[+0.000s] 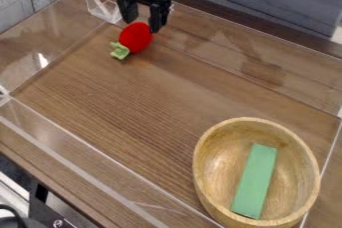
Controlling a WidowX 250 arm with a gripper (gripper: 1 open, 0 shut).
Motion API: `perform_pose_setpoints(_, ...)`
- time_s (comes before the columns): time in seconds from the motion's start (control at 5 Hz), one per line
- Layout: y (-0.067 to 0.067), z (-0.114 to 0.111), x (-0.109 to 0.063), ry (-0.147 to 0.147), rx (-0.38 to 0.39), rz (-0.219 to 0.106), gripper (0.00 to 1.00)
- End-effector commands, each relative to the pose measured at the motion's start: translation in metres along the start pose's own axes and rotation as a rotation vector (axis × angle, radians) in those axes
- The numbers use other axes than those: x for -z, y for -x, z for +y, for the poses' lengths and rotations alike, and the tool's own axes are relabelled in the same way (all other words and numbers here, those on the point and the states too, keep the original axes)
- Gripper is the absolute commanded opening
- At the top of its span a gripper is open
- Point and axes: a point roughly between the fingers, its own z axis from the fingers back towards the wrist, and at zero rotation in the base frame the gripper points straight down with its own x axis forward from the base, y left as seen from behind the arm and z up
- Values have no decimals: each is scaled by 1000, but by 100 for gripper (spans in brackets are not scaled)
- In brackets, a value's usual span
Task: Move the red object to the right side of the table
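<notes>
The red object, a small strawberry-like toy with a light green leafy end, lies on the brown wood-grain table near its far left corner. My black gripper points straight down just behind and above it, fingers spread open with nothing between them. One finger stands over the toy's far side, the other to its right. The toy rests on the tabletop and is not held.
A round light wooden bowl sits at the near right, with a flat green block lying inside it. Clear acrylic walls edge the table on the left, front and back.
</notes>
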Motion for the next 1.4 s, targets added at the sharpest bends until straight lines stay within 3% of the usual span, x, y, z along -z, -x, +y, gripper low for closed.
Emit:
perform_pose_setpoints(0.0, -1, 21, -28, -7, 24, -57, 100)
perform_pose_setpoints(0.2, 3, 32, -44, 9, 38, -75, 100)
perform_pose_setpoints(0.6, 1, 29, -34, 36, 122, -101, 100)
perform_pose_setpoints(1.0, 12, 19, -47, 53, 149, -128, 100)
perform_pose_setpoints(1.2, 11, 26, -48, 58, 158, -143, 100)
